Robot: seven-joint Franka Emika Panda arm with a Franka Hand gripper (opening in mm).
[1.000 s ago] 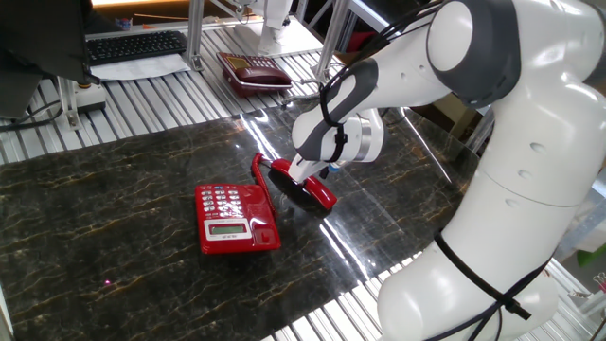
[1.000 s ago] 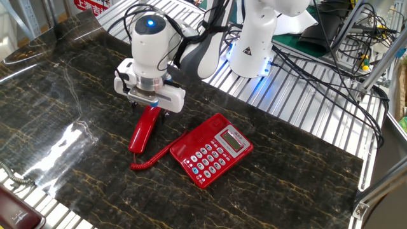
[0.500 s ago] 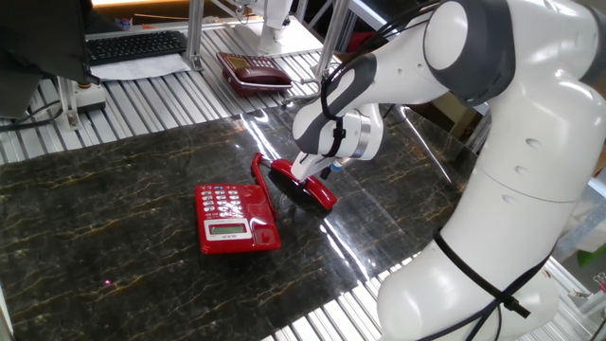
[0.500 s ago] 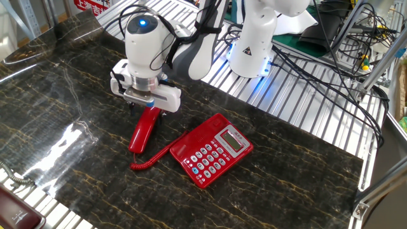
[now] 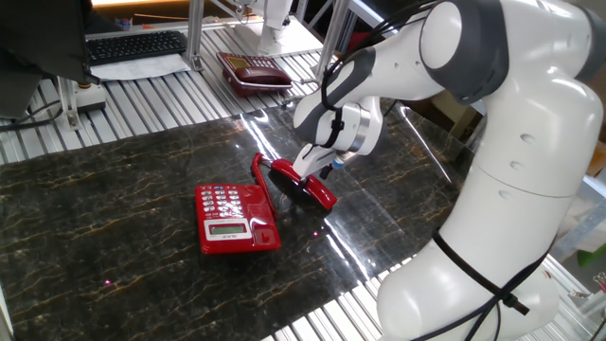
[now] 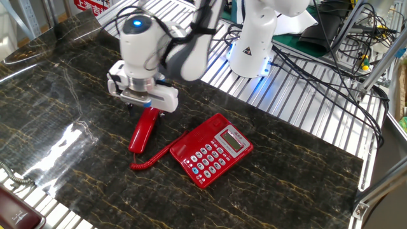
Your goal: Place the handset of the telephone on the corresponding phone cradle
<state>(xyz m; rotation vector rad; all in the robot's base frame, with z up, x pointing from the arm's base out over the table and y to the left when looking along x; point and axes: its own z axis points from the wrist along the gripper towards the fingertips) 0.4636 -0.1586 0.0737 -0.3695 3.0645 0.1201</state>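
Observation:
The bright red handset (image 5: 305,188) lies flat on the dark marble table, to the right of the red telephone (image 5: 235,218); its red cord (image 5: 258,170) runs to the base. In the other fixed view the handset (image 6: 144,129) lies left of the telephone (image 6: 213,151). The phone cradle (image 5: 264,210) (image 6: 196,133) is the bare strip on the side facing the handset. My gripper (image 5: 317,173) (image 6: 143,105) hovers open just above the handset's far end, fingers either side, not gripping it.
A darker maroon phone (image 5: 254,71) sits on the slatted surface behind the table; it also shows at the bottom left corner of the other fixed view (image 6: 16,215). A keyboard (image 5: 133,45) is at the back left. The robot base (image 6: 254,38) and cables (image 6: 331,70) stand behind.
The gripper has barely moved. The handset and the telephone have stayed where they were.

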